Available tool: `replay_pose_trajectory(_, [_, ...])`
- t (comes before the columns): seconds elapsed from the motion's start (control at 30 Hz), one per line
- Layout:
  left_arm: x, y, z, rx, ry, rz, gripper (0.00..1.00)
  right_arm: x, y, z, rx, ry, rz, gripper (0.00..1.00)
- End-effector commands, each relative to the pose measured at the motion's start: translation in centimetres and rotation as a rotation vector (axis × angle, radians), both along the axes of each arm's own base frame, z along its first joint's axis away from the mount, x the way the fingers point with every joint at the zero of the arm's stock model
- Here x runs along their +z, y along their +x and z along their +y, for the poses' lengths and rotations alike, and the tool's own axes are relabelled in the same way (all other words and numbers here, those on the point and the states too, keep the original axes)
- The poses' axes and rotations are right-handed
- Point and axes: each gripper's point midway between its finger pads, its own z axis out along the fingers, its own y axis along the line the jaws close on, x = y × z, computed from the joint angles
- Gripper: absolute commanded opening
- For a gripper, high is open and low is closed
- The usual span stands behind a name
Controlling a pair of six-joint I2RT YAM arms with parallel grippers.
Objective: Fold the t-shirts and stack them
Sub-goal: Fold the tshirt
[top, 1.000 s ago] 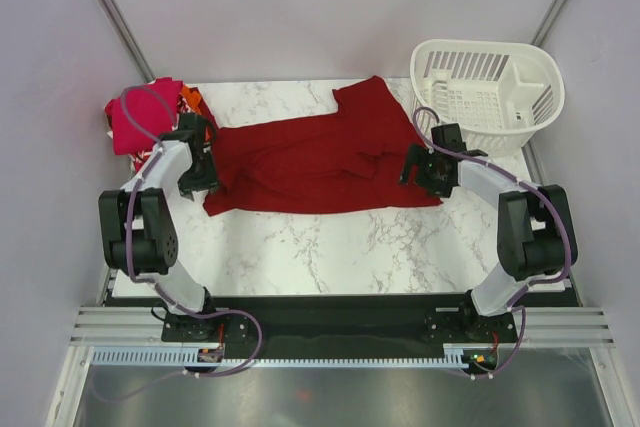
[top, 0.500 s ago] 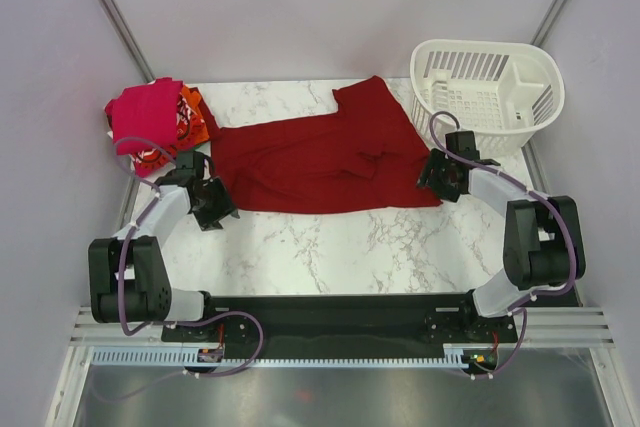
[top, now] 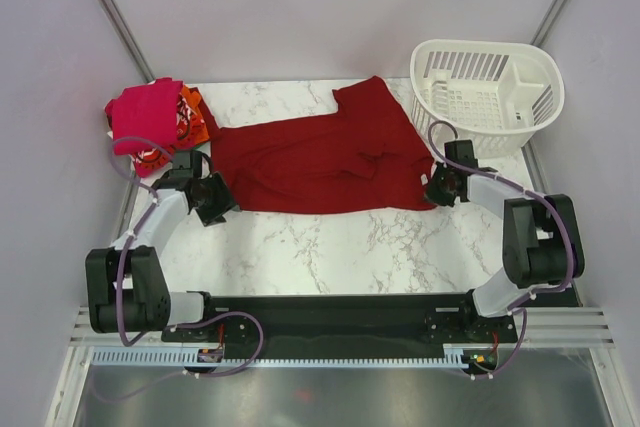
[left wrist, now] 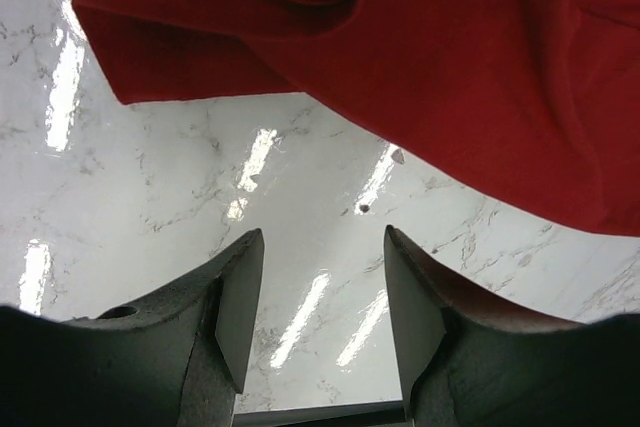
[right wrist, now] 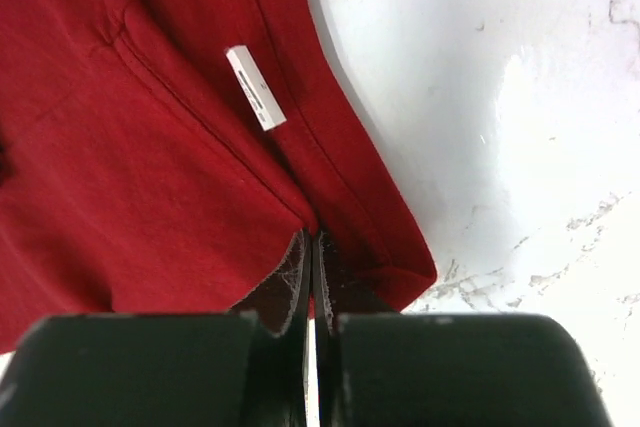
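A dark red t-shirt (top: 320, 157) lies spread, wrinkled, across the middle of the marble table (top: 320, 247). My right gripper (top: 437, 190) sits at its near right corner. In the right wrist view that gripper (right wrist: 312, 242) is shut, pinching the t-shirt's hem (right wrist: 180, 177), with a small white label (right wrist: 256, 87) just beyond. At the t-shirt's near left corner my left gripper (top: 215, 197) stands low. In the left wrist view it (left wrist: 322, 247) is open over bare marble, the red cloth edge (left wrist: 450, 67) a little ahead of its fingertips.
A pile of magenta-pink, orange and printed red t-shirts (top: 150, 122) sits at the far left corner. A white slotted basket (top: 487, 92) stands at the far right, close behind my right arm. Bare marble lies in front of the red t-shirt.
My right gripper has shut on the t-shirt's near right corner. My left arm has drawn back off the cloth to its near left corner, still open.
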Motion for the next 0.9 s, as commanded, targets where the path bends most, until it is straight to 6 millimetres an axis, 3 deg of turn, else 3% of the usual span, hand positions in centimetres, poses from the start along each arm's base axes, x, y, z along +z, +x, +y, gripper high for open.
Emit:
replay_pose_trajectory(0.0, [1.4, 0.8, 0.2, 0.041, -0.005, -0.070, 0.59, 0.8, -0.6, -1.0, -0.055, 0.033, -0.030, 0.00])
replay_pose_trajectory(0.07, [1.6, 0.6, 0.4, 0.053, 0.008, -0.085, 0.59, 2.3, -1.5, -2.3, -0.117, 0.038, -0.070, 0.00])
replay_pose_trajectory(0.1, [1.7, 0.5, 0.6, 0.060, 0.013, -0.087, 0.58, 2.0, -2.7, -4.9, -0.219, 0.038, -0.054, 0.00])
replay_pose_trajectory(0.17, [1.9, 0.3, 1.0, 0.084, 0.035, -0.106, 0.58, 3.7, -4.1, -7.9, -0.334, 0.016, -0.100, 0.00])
replay_pose_trajectory(0.2, [2.0, 0.3, 1.1, 0.088, 0.039, -0.112, 0.58, 3.6, -5.1, -8.7, -0.368, 0.006, -0.097, 0.00])
replay_pose_trajectory(0.23, [2.1, 0.3, 1.2, 0.095, 0.044, -0.116, 0.58, 4.8, -5.3, -9.2, -0.392, 0.002, -0.142, 0.00])
replay_pose_trajectory(0.3, [2.0, 0.3, 1.6, 0.109, 0.062, -0.114, 0.58, 4.7, -6.5, -10.6, -0.457, -0.017, -0.136, 0.00])
replay_pose_trajectory(0.43, [1.3, 0.3, 1.3, 0.108, 0.045, -0.083, 0.57, 4.2, -6.7, -10.6, -0.462, -0.001, -0.129, 0.00])
replay_pose_trajectory(0.47, [1.0, 0.1, 1.1, 0.108, 0.035, -0.068, 0.57, 4.0, -6.3, -9.8, -0.430, 0.041, -0.120, 0.00])
replay_pose_trajectory(0.6, [-0.2, -0.7, -0.5, 0.091, 0.030, -0.042, 0.53, 2.0, -6.1, -8.9, -0.386, 0.082, -0.061, 0.00])
replay_pose_trajectory(0.73, [-1.5, -2.4, -2.5, 0.060, 0.027, -0.016, 0.53, 1.9, -5.7, -8.9, -0.369, 0.079, -0.069, 0.00])
replay_pose_trajectory(0.87, [-3.0, -3.5, -3.3, 0.049, 0.048, 0.009, 0.53, 2.3, -5.2, -8.6, -0.356, 0.098, -0.084, 0.00])
